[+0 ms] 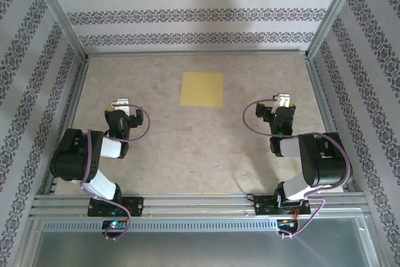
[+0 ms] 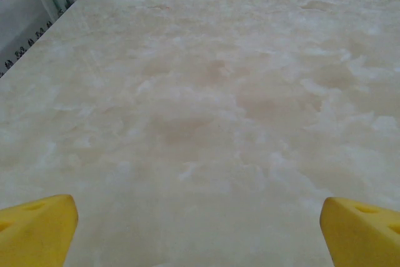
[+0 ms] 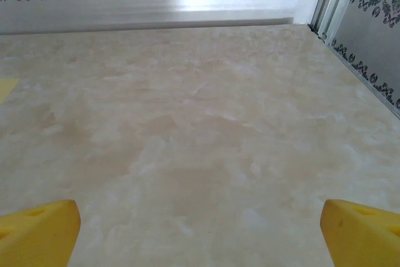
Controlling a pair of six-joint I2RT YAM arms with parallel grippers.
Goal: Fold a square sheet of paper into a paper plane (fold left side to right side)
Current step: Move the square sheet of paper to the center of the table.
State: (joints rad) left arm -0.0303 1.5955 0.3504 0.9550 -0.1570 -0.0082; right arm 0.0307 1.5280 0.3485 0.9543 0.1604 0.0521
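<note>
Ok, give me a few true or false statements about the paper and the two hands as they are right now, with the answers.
1. The square sheet of paper lies flat on the table, with no fold showing. True.
2. The left hand is pinching the sheet's edge. False: it is open, apart from the sheet and holding nothing.
3. The right hand is open. True.
4. The sheet lies close to the arms' bases. False: it lies towards the far side of the table, beyond both hands.
5. From left to right, the sheet sits between the two hands. True.
</note>
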